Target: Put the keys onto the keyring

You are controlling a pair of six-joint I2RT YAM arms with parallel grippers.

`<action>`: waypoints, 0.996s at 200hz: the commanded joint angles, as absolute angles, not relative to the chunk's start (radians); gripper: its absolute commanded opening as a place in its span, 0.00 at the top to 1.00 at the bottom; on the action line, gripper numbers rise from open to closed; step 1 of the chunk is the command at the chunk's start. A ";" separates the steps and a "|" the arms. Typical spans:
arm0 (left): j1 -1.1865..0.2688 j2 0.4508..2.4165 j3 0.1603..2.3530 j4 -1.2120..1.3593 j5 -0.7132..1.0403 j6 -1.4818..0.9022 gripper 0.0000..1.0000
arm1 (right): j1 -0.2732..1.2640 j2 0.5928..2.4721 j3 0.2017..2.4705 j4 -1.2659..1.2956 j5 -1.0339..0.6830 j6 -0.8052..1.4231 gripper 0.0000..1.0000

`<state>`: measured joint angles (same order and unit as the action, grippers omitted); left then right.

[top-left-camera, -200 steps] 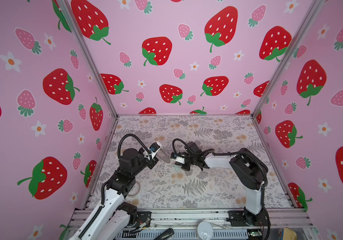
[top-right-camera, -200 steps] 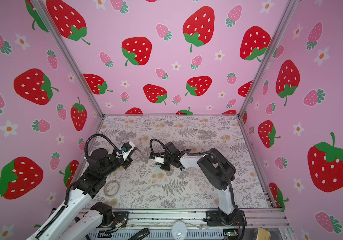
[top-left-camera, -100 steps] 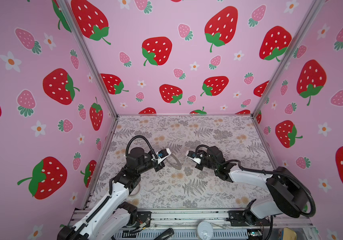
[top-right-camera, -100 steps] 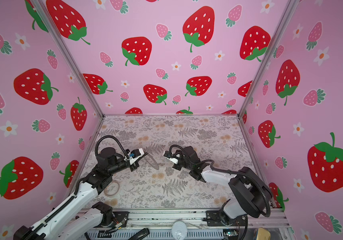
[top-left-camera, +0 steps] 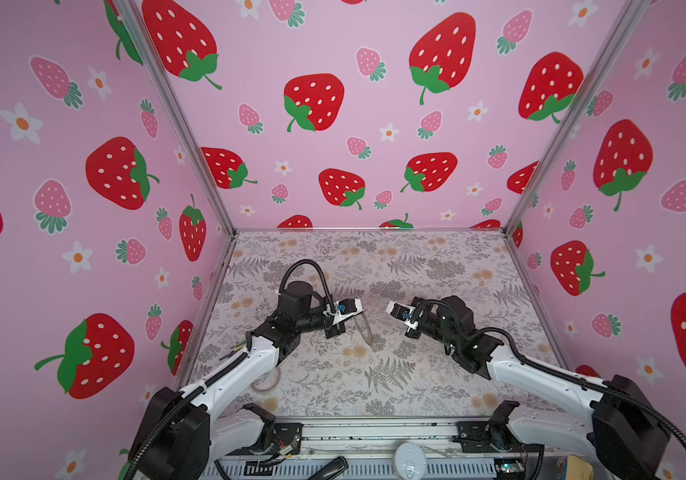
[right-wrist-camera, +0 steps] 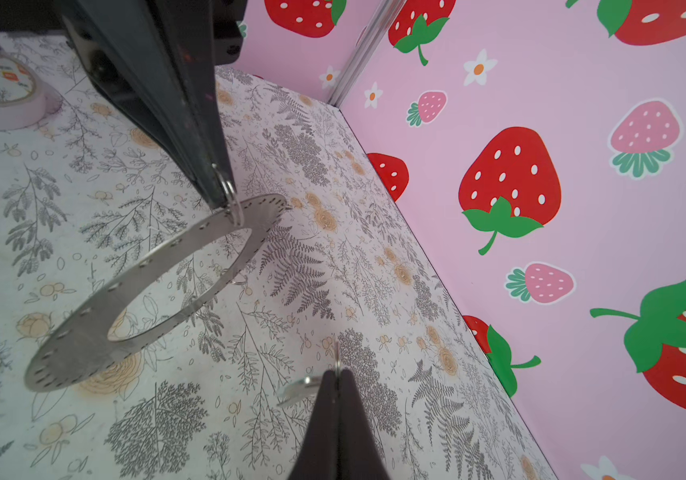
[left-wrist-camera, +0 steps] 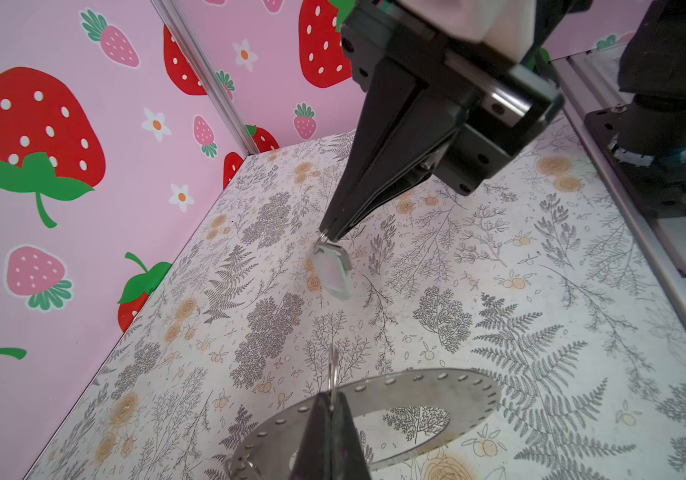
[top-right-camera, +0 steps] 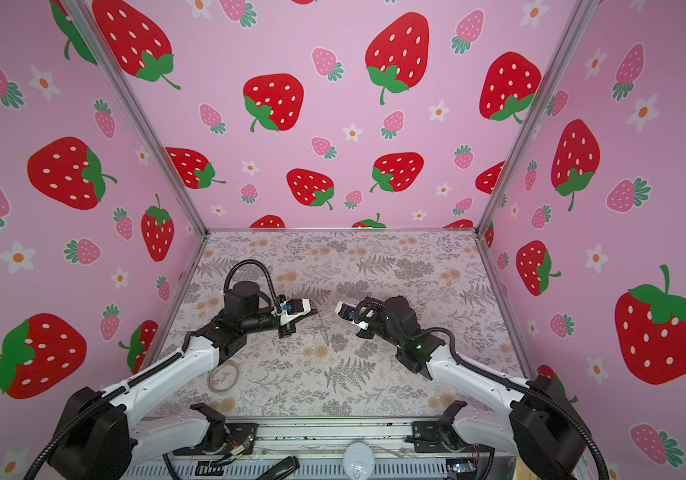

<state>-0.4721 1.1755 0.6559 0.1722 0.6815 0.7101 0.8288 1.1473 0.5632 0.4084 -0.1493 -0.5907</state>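
Keyring (right-wrist-camera: 83,340) is hung tilted over the bench (top-left-camera: 416,374), centre-left, pinched at a small rim loop by the closed left gripper (right-wrist-camera: 221,199). Just to its right, not touching, the key (left-wrist-camera: 333,272) is dangled from the closed right gripper (left-wrist-camera: 329,235).

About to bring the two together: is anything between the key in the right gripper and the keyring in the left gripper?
Nothing visible. The key hangs from the right gripper, the keyring from the left gripper, with only open air between them. The tape roll lies off to the side.
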 commanded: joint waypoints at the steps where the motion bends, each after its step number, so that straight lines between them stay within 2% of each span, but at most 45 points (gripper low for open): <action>1: -0.512 1.178 0.711 0.147 0.689 0.747 1.00 | 0.831 1.121 0.547 0.374 -0.201 -0.729 1.00; 65: -0.570 1.186 0.722 0.094 0.645 0.745 1.00 | 0.874 1.063 0.450 0.488 -0.277 -0.940 1.00; 199: -0.589 1.243 0.745 0.061 0.655 0.737 1.00 | 0.878 1.110 0.476 0.507 -0.363 -0.990 1.00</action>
<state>-0.5785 1.2381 0.6876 0.0845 0.6285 0.7258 0.8726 1.0969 0.4511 0.4934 -0.3206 -0.9611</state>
